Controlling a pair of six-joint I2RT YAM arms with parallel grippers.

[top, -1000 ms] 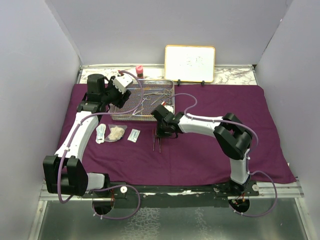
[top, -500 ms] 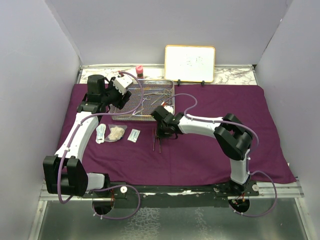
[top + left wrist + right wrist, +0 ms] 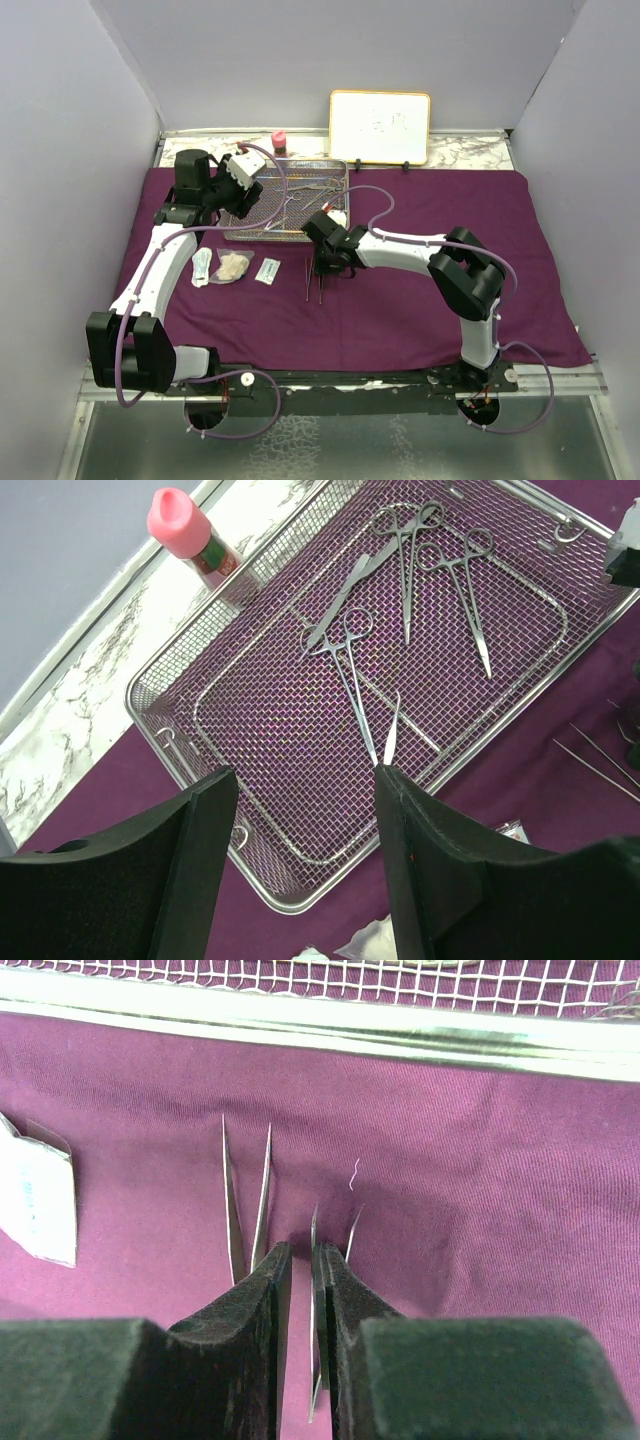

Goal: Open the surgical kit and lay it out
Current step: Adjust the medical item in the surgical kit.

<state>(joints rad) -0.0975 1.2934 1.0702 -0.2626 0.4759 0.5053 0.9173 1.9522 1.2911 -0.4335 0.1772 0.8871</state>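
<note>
Low over the purple cloth (image 3: pixel 480 1180), the right gripper (image 3: pixel 301 1255) has its jaws nearly together around one steel prong of a pair of forceps (image 3: pixel 314 1228). Whether it actually pinches the prong cannot be told. A second pair of forceps (image 3: pixel 233 1210) lies on the cloth just to the left, with a white packet (image 3: pixel 40 1200) further left. The rim of the mesh tray (image 3: pixel 320 1030) crosses close ahead.

The left gripper (image 3: pixel 303 780), jaws wide apart and holding nothing, hovers over the tray's near corner. Several ring-handled clamps (image 3: pixel 345 660) lie flat in the tray. Beyond it a pink-capped bottle (image 3: pixel 178 520) stands on the marbled tabletop (image 3: pixel 90 680), and a framed whiteboard (image 3: pixel 380 126) leans at the back wall.

The cloth is spread flat across the table. Gauze (image 3: pixel 234 266) and another packet (image 3: pixel 202 268) lie in a row in front of the tray.
</note>
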